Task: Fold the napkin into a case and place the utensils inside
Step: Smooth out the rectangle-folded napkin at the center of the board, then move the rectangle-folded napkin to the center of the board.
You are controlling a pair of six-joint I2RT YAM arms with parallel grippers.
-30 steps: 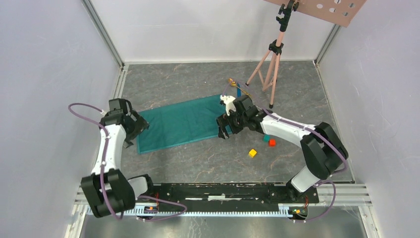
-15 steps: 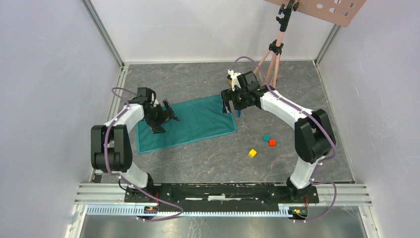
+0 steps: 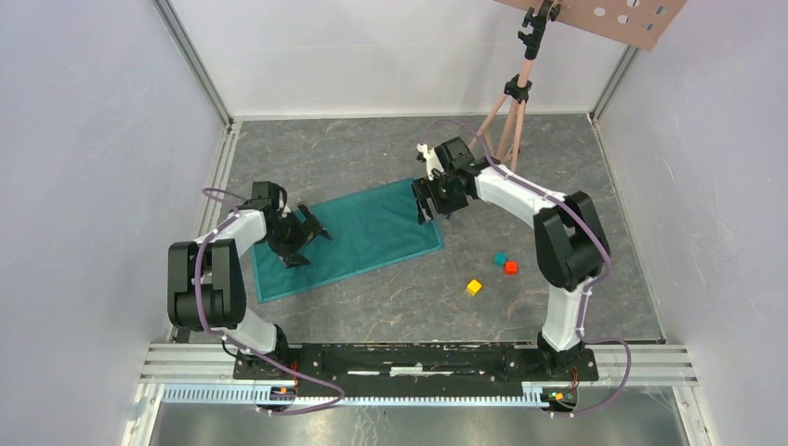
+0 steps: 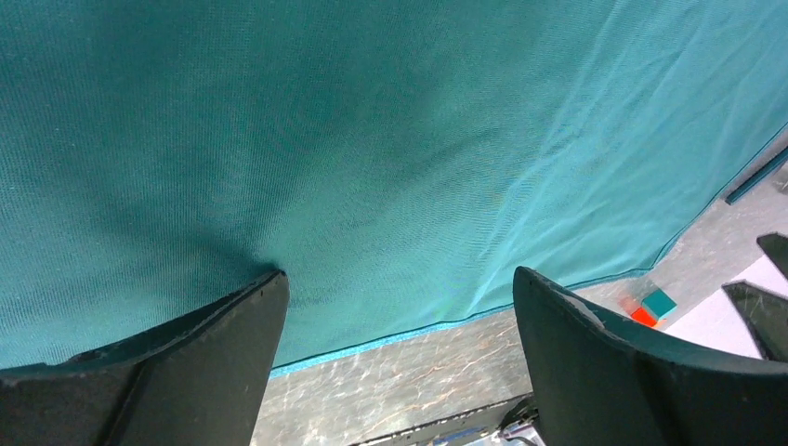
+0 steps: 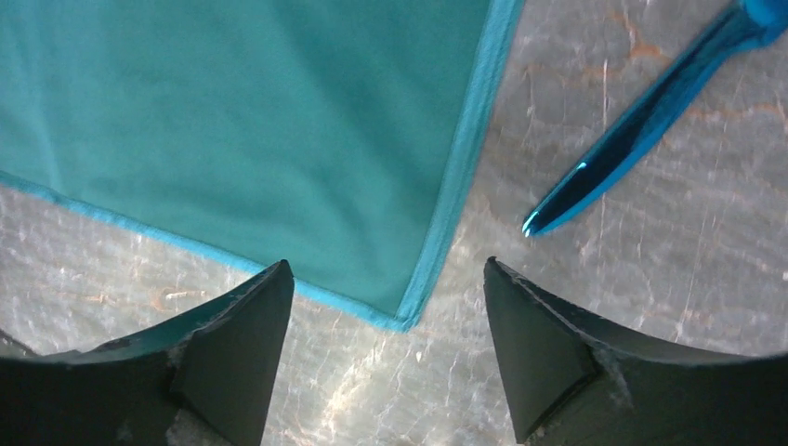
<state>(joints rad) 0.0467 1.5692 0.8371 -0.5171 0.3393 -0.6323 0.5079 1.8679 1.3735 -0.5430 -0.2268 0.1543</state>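
— What takes up most of the top view?

— The grey marbled table [image 3: 372,297], walled in on three sides. At its middle the teal-green napkin [image 3: 372,232] lies flat as a broad rectangle, its right end tilted toward the upper part of the frame.

— And the arms?

— Each reaches in from its own side. The left gripper [image 3: 302,232] sits over the lower left part of the napkin. In its wrist view the jaws stand wide apart with only cloth between them, and faint creases run out from the tip of the finger [image 4: 232,325] at lower left, so it seems to touch the fabric. I can't tell whether the other one does.

— The right one?

— The right gripper [image 5: 386,279] is above the napkin's upper right corner. Its jaws are apart and clamp nothing. In its wrist view the hemmed corner of the cloth points down into the gap between the fingers.

— Anything else standing there?

— A pink tripod [image 3: 509,130] in the upper right of the top view.

— Utensils?

— The blue knife [image 5: 641,121] lies on bare table just beside the napkin's edge, in the upper right of the right wrist view, not touching the cloth.

— Smaller things?

— A teal cube [image 3: 500,258] and a red cube [image 3: 510,268] close together, and a yellow cube [image 3: 474,287] near them, all lower right of the napkin.
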